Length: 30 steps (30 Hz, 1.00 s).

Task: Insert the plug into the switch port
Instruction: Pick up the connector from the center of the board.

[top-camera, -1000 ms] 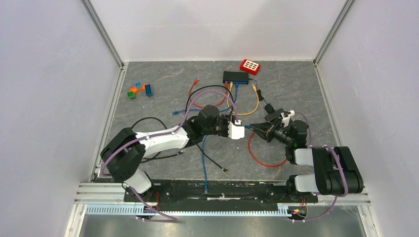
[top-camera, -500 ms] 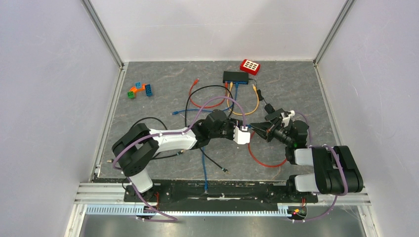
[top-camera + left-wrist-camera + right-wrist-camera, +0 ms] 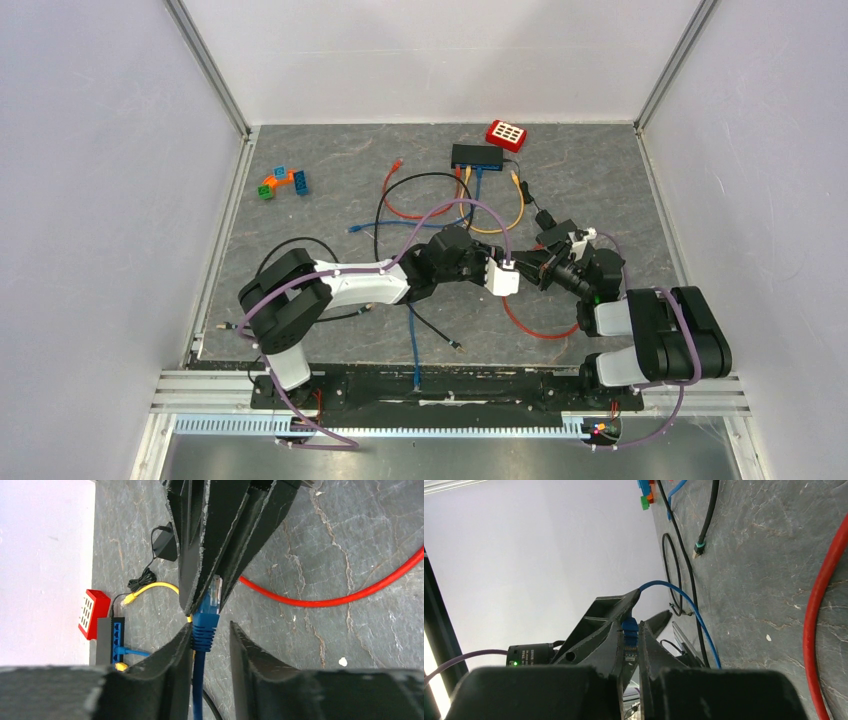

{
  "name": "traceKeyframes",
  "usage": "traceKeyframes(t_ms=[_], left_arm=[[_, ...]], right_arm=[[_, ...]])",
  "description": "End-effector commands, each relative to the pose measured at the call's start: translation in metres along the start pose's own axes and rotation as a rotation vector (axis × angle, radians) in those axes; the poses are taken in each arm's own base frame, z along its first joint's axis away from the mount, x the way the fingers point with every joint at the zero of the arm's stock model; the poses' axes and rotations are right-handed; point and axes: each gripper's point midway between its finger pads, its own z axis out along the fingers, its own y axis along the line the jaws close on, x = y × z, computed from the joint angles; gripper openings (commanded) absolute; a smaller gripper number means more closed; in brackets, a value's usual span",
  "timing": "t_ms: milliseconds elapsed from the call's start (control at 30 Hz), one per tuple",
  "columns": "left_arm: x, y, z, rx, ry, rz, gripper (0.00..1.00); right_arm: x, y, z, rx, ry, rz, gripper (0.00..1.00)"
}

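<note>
Above the grey tabletop, the blue plug is clamped by the right gripper and flanked by the left gripper, jaws apart.

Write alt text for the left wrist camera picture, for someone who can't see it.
The right gripper comes in from the top of the picture and pinches the plug of a blue cable, while the left gripper has its open fingers either side of the cable just below. On the grey table behind lie a red cable and, far left, the black switch beside a red box.
</note>
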Motion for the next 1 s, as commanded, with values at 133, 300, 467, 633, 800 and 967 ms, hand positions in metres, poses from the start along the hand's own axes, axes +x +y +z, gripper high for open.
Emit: traceKeyframes(t_ms=[133, 300, 467, 633, 800, 967], left_arm=[[-0.019, 0.019, 0.001, -0.045, -0.042, 0.073, 0.07], [-0.016, 0.017, -0.002, -0.044, -0.029, 0.035, 0.05], [0.001, 0.021, -0.004, -0.076, 0.02, -0.099, 0.05], [0.019, 0.045, -0.017, -0.146, 0.072, -0.314, 0.05], [0.033, 0.098, -0.04, -0.241, 0.092, -0.579, 0.05], [0.034, 0.152, -0.072, -0.337, 0.156, -0.764, 0.02]], right_arm=[[-0.001, 0.016, 0.0, -0.069, -0.008, -0.054, 0.05], [-0.012, 0.009, 0.006, 0.001, -0.035, -0.141, 0.26], [-0.041, -0.004, 0.01, 0.179, -0.116, -0.358, 0.41], [-0.074, 0.023, 0.002, 0.267, -0.241, -0.571, 0.53], [-0.089, 0.049, -0.004, 0.301, -0.3, -0.715, 0.55], [-0.092, 0.064, -0.007, 0.316, -0.305, -0.787, 0.56]])
